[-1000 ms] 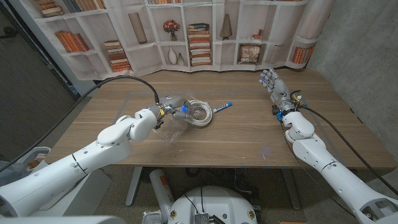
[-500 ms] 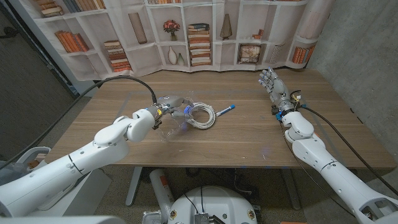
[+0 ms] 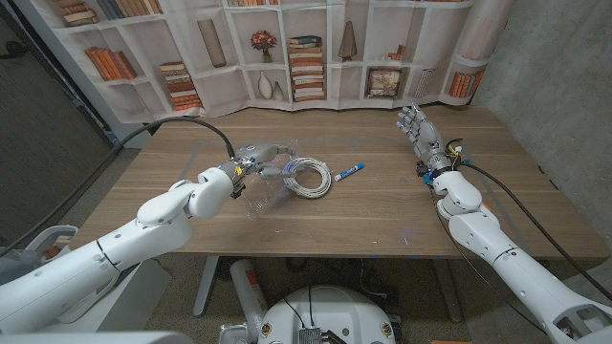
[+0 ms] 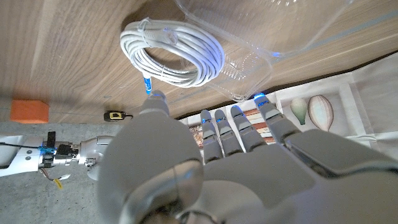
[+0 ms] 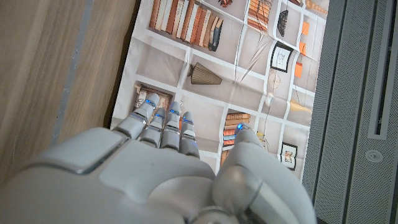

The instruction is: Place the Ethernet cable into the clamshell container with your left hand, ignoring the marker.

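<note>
A white coiled Ethernet cable (image 3: 308, 178) (image 4: 174, 53) lies on the wooden table just right of a clear clamshell container (image 3: 262, 198) (image 4: 249, 62). The coil sits against the container's edge, on the wood as far as I can tell. My left hand (image 3: 252, 162) (image 4: 230, 155) hovers over the container's far side, fingers spread toward the coil and holding nothing. A blue-capped marker (image 3: 349, 172) (image 4: 147, 83) lies right of the coil. My right hand (image 3: 418, 129) (image 5: 168, 162) is at the table's far right, fingers straight, holding nothing.
The table's far edge (image 3: 316, 107) runs along a bookshelf backdrop. A grey wall stands to the right. An orange block (image 4: 29, 110) shows off the table in the left wrist view. Bare wood lies between the marker and my right arm (image 3: 478, 225).
My left hand has risen a little and opened. The marker has shifted slightly to the right and nearer. The right arm has not moved.
</note>
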Tool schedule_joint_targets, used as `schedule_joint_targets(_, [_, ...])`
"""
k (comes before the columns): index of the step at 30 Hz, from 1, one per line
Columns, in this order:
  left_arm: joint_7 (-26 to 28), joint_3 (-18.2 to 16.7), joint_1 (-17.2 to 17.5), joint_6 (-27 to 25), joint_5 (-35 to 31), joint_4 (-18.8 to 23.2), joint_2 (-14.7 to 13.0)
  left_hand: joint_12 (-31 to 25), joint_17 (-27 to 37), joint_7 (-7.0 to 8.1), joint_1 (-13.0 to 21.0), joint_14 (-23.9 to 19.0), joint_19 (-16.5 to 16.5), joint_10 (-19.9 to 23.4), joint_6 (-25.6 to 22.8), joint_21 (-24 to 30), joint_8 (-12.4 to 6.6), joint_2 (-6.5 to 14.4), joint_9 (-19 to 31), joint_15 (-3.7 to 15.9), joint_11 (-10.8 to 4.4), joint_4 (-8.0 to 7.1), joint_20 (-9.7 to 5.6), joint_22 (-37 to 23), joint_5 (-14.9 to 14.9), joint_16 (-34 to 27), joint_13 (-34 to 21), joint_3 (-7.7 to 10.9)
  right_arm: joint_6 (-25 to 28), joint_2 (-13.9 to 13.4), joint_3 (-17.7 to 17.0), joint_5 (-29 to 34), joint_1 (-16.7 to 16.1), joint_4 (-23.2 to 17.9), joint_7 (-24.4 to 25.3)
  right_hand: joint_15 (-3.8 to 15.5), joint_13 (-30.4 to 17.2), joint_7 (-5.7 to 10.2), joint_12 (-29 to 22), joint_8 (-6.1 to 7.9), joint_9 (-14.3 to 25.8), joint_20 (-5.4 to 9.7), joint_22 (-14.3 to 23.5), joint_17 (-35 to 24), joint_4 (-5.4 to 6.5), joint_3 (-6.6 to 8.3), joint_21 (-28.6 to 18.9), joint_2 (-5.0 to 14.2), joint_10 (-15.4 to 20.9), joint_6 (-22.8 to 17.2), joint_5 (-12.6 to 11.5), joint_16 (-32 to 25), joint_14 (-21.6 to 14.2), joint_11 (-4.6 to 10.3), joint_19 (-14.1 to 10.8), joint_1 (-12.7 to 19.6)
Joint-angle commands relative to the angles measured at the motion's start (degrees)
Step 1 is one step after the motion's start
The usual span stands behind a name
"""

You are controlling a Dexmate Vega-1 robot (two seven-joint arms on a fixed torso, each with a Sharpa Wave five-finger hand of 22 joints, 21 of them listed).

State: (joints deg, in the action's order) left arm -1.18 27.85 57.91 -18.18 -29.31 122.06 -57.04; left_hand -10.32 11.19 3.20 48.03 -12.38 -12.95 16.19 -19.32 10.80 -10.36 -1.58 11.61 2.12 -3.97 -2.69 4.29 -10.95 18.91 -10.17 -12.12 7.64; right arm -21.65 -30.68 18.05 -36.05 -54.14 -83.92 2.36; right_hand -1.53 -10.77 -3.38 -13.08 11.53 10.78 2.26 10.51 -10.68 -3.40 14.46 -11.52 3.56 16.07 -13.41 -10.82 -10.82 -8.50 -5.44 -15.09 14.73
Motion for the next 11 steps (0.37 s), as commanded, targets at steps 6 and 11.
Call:
schedule_joint_targets(6, [2.46, -1.81, 2.41, -1.70, 2.66, 1.35, -1.15, -0.19, 0.06, -0.22, -1.06, 2.26, 2.35, -1.95, 1.96, -0.20, 0.01, 0.26, 0.13, -0.34, -0.05, -0.72, 0.18, -0.15, 0.94, 0.11, -0.18, -0.31, 0.86, -0.41, 0.32, 0.33, 0.02, -1.06, 0.14, -0.22, -0.17, -0.12, 0.27, -0.12, 0.26, 0.37, 0.19, -0.13, -0.44, 0.28, -0.22, 0.08, 0.50, -0.30, -0.29, 0.02, -0.51, 0.04, -0.38, -0.16])
schedule_joint_targets(11, [3.76, -2.15, 3.54, -1.65, 3.43, 1.12, -1.46, -0.32, 0.06, -0.17, -1.36, 2.88, 3.24, -2.27, 2.04, -0.29, -0.20, 0.37, 0.13, -0.42, 0.03, -0.93, 0.25, -0.15, 1.08, 0.10, -0.17, -0.45, 1.16, -0.44, 0.59, 0.55, -0.01, -1.27, 0.22, -0.21, -0.17, -0.10, 0.30, -0.12, 0.26, 0.34, 0.19, -0.13, -0.46, 0.27, -0.22, 0.10, 0.44, -0.31, -0.29, 0.01, -0.53, 0.09, -0.36, -0.16])
